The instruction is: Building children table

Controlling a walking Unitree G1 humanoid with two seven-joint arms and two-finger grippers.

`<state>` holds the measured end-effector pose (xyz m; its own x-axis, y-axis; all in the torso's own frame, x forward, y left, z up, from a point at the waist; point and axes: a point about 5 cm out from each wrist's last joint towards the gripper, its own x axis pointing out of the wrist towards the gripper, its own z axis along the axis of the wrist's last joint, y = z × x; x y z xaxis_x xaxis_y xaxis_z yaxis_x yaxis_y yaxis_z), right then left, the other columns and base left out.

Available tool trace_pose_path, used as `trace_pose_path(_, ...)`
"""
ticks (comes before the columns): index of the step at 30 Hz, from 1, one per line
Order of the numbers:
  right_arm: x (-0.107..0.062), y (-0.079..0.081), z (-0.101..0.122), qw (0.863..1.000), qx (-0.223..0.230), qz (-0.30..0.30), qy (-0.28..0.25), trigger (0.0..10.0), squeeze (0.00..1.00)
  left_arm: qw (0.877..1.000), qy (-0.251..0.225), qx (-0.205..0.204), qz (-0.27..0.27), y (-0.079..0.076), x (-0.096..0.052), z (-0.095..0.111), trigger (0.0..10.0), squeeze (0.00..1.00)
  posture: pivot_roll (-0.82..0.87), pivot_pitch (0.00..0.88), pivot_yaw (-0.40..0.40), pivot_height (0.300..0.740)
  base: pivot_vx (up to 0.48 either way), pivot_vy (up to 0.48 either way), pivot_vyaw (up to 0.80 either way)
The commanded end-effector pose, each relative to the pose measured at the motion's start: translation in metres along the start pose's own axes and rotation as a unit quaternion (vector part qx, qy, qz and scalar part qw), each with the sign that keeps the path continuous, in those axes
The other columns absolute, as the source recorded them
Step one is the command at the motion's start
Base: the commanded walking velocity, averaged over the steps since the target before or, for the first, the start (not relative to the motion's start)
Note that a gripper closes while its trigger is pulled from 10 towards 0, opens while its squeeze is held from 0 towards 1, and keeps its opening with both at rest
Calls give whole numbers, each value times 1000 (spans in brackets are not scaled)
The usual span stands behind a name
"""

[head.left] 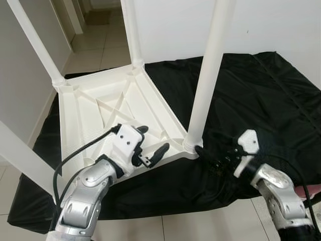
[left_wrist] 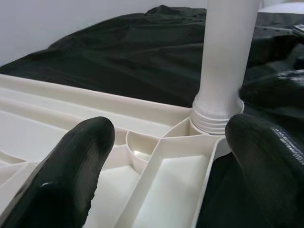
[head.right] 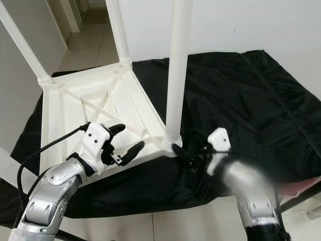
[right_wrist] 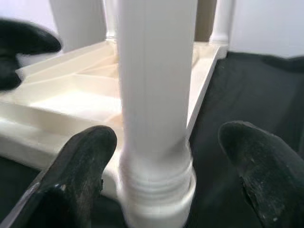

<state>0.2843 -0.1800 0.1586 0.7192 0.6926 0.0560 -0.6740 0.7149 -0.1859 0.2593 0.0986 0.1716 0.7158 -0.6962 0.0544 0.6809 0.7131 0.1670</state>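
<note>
Both grippers work at the near corner of the upturned white children's table (head.left: 100,108), lying on a black cloth (head.left: 261,95). Left gripper (head.left: 150,145) hovers spread over its rim; right gripper (right_wrist: 166,161), at three o'clock, apparently straddles the corner leg (head.left: 208,75), fingers apart.

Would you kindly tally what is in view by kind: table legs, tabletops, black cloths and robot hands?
White table legs: 4 (nearest the right hand)
White upturned tabletop: 1
Black cloth: 1
Robot hands: 2, left hand and right hand
Total: 8
</note>
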Motion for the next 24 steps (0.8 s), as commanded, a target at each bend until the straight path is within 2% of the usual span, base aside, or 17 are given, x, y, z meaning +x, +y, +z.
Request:
trace_pose_path(1, 4, 4, -5, 1000, 4, 11, 6, 10000, 0, 998, 4, 3, 58, 5, -2, 2, 10000, 0, -52, 41, 88, 740, 0, 0, 0)
trace_pose_path(2, 4, 4, -5, 1000, 4, 11, 6, 10000, 0, 998, 4, 3, 58, 5, -2, 2, 10000, 0, -52, 41, 88, 740, 0, 0, 0)
trace_pose_path(5, 24, 1, -5, 1000, 4, 27, 3, 10000, 0, 999, 2, 2, 41, -2, 2, 4, 10000, 0, -43, 39, 80, 740, 0, 0, 0)
trace_pose_path(8, 32, -1, -6, 999, 6, 36, 7, 10000, 0, 999, 7, 19, 41, -3, 3, 4, 10000, 0, -41, 38, 80, 740, 0, 0, 0)
trace_pose_path(14, 48, -2, -7, 999, 4, 53, 8, 9843, 0, 999, 11, 17, 31, -9, 6, 3, 10000, 0, -34, 31, 68, 740, 0, 0, 0)
trace_pose_path(17, 49, -2, -7, 999, 4, 53, 9, 9843, 0, 999, 11, 17, 30, -10, 6, 3, 10000, 0, -34, 31, 68, 740, 0, 0, 0)
trace_pose_path(18, 50, -3, -9, 998, 3, 56, 11, 1765, 0, 999, 9, 26, 24, -12, 8, 4, 10000, 0, -29, 31, 62, 740, 0, 0, 0)
trace_pose_path(20, 50, -3, -9, 998, 3, 56, 11, 1765, 0, 999, 9, 26, 24, -12, 8, 4, 10000, 0, -29, 31, 62, 740, 0, 0, 0)
trace_pose_path(21, 51, -4, -10, 998, 2, 57, 15, 0, 0, 999, 7, 24, 21, -14, 10, 3, 10000, 0, -29, 36, 52, 740, 0, 0, 0)
trace_pose_path(24, 50, -5, -12, 998, 0, 54, 20, 0, 0, 1000, 5, 23, 18, -17, 13, 2, 10000, 0, -32, 41, 46, 740, 0, 0, 0)
